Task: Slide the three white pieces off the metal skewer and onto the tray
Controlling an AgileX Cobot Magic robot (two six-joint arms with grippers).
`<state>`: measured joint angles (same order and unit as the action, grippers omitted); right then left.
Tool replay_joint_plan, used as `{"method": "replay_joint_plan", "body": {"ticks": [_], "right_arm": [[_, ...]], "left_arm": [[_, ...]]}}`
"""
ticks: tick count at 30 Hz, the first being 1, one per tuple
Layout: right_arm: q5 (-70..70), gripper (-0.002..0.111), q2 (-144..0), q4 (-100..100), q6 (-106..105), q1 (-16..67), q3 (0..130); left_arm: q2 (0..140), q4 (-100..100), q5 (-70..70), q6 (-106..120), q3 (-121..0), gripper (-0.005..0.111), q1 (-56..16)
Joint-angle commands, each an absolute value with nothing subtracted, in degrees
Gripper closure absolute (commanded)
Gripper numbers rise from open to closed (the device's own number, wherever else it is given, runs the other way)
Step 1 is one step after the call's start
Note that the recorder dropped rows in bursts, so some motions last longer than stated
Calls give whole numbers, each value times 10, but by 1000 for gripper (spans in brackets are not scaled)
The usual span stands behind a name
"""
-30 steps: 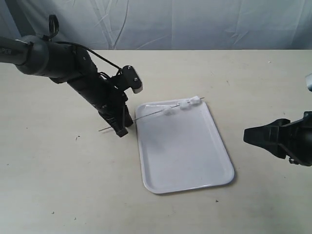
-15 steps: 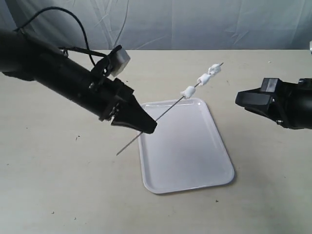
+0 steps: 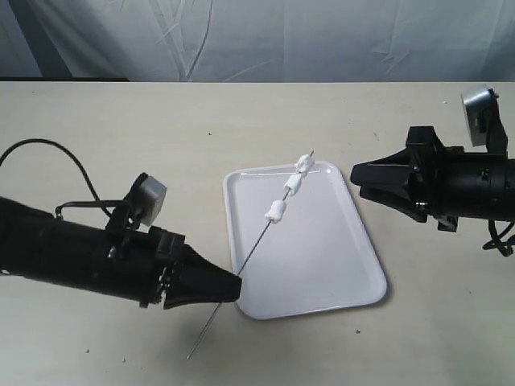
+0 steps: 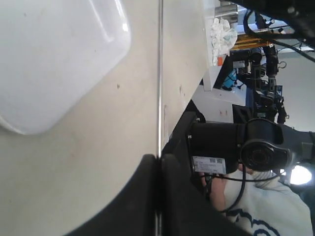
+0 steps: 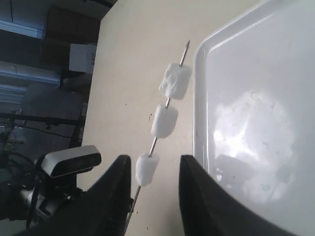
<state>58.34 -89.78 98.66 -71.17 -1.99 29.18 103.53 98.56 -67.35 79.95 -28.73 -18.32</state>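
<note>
While being pinched by the closed left gripper (image 3: pixel 235 288), the thin grey metal skewer (image 3: pixel 253 249) is being held slanted over the glossy white rectangular tray (image 3: pixel 326 261), three soft white lumps (image 3: pixel 291 185) threaded near its tip. The right gripper (image 3: pixel 356 182) is being shown with jaws parted and empty, plainly by its wrist view alone.

Beige table (image 3: pixel 322 112) spans the view; creased pale-blue cloth backdrop (image 3: pixel 282 40) hangs at twelve o'clock; a dark speck (image 3: pixel 209 133) at eleven o'clock.

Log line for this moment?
left gripper: shut on metal skewer | right gripper: open, empty | three white pieces: on skewer | tray: no pieces
</note>
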Motion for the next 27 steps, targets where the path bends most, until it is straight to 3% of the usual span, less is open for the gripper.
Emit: {"method": "replay_joint_plan", "body": {"ticks": [1,10,19,27], "right_arm": [[620,75,-944,999,-758,-22,295],[669,75,-1028,999,-818,-17,316],[668,75,-1082,999,-844,46,384],[631,75,-1089,999,-844,48,412]], "left_arm": [[1030,999,-700,841,-251,107,-185],[1030,999,-700,846,-241,107,-185],[1030,999,-700,846,-241,107,-185],[1030,999,-700,835,-244,107,-184]]}}
